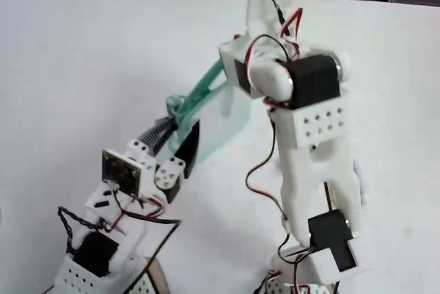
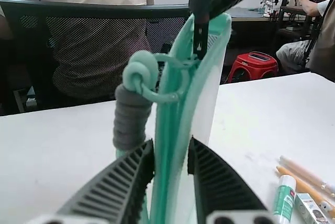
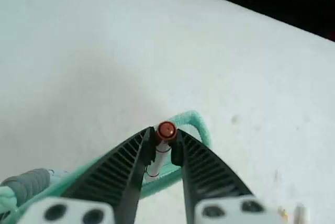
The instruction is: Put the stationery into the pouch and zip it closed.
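The left tool [image 1: 182, 130] is open around one end of the teal pouch [image 1: 221, 112]. Its two ribbed fingers [image 2: 125, 187] stand apart on either side of the rim, and the pouch stands on edge near the middle of the bench [image 1: 82, 53]. A grey tassel [image 2: 131, 119] hangs from the zip pull just beside those fingers.

At the other end, the right tool [image 3: 163, 141] is closed on a white pen [image 3: 165, 131] with a red-brown cap. The cap end is nipped between the fingertips, and the pen points down inside the teal rim.

On the side away from the right arm [image 1: 309, 108] there is wide bare bench. The back edge runs across the top of the high view, well apart from the pouch. The right arm leans over the other half of the bench, and from above it covers its own tool and the far end of the pouch.

Seen from the left wrist, a black finger of the right tool crosses above the pouch and is cut off at the frame. Lying on the bench near the left tool are some pencils [image 2: 306, 174], a green-and-white tube [image 2: 285, 198] and a small block [image 2: 312, 209]. All are clipped by the frame edge, and I cannot tell what the block is.

The fingers and rim cover the pen's lower part, so its depth in the pouch is unclear. Past the bench's far edge stand a mesh chair [image 2: 78, 30] and a red box [image 2: 254, 67].
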